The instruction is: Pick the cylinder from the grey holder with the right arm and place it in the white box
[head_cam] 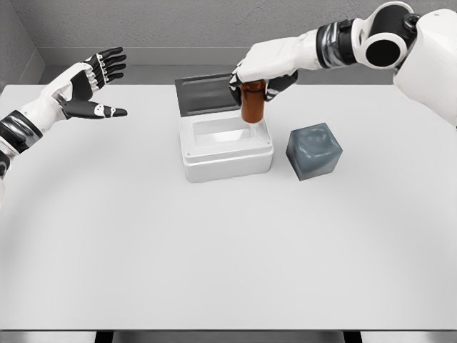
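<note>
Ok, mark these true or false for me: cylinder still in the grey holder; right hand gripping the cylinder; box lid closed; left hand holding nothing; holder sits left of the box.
1. The cylinder is in the grey holder. False: it is held over the white box.
2. The right hand grips the cylinder. True.
3. The box lid is closed. False: it stands open behind the box.
4. The left hand is open and holds nothing. True.
5. The holder sits left of the box. False: it sits to its right in the picture.

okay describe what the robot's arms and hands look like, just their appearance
Both arms have glossy white shells with black ribbed bands at the joints. The right arm shows a round black disc ringed in white. The left hand and right hand have white backs and black five-finger digits.
</note>
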Controlling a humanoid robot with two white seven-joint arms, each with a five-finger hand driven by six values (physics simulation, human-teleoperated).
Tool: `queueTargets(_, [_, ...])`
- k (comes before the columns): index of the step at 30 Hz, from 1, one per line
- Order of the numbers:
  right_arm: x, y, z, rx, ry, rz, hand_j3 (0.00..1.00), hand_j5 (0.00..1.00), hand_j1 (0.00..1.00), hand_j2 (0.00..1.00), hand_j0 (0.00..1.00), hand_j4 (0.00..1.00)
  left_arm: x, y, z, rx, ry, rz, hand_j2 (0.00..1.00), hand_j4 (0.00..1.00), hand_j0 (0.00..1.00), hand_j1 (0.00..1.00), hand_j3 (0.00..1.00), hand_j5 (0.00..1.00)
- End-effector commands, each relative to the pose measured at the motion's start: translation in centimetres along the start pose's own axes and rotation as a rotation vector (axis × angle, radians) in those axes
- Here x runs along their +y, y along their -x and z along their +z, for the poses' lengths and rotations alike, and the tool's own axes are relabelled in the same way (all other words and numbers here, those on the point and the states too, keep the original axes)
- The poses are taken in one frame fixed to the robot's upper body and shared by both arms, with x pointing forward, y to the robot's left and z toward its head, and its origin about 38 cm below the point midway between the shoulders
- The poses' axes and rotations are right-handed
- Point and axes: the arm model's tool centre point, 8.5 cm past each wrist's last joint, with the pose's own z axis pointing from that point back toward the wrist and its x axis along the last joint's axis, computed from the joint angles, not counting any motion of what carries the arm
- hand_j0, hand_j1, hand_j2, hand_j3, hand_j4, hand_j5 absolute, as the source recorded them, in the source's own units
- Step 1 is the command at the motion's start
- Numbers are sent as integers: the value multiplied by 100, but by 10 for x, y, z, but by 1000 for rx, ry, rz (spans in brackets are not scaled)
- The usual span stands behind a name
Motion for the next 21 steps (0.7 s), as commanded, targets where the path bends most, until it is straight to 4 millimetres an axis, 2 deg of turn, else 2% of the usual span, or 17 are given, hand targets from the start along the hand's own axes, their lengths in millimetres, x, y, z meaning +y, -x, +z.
queueTargets(1, [1,3,-3,10,-2,-11,50,50,50,50,50,50,1,-1,0,-4,-2,4,100,100,100,100,100,100])
queueTargets(3, [1,4,-2,13,-3,-14,51,51,51,51,51,51,1,-1,0,-4,-2,4,100,100,100,100,100,100])
queueTargets(4, [1,4,-2,13,-3,-14,58,58,58,58,58,58,1,-1,0,-4,-2,4,100,100,100,100,100,100])
queueTargets(5, [1,4,-2,14,-4,-13,87,87,87,87,87,87,1,-1,0,-5,-3,4,100,100,100,100,100,100])
queueTargets(6, [2,5,-2,20,-9,-5,99,99,99,99,99,99,1,-1,0,-5,-3,4,100,100,100,100,100,100])
queueTargets(15, [0,6,4,26,0,-1,99,99,99,99,99,99,1,-1,0,-5,-2,3,100,100,100,100,100,100])
queueTargets(17, [4,8,30,43,3,18,100,100,100,100,100,100,-1,-1,-1,-7,2,5,100,100,100,100,100,100])
queueTargets(18, [9,5,56,52,1,47,100,100,100,100,100,100,-5,-1,-4,-13,10,7,100,100,100,100,100,100])
queueTargets(20, [17,-1,95,61,13,52,100,100,100,100,100,100,-10,-1,-8,-21,20,11,100,100,100,100,100,100])
queueTargets(21, [19,-4,124,78,37,45,100,100,100,100,100,100,-13,-3,-9,-28,27,7,100,100,100,100,100,100])
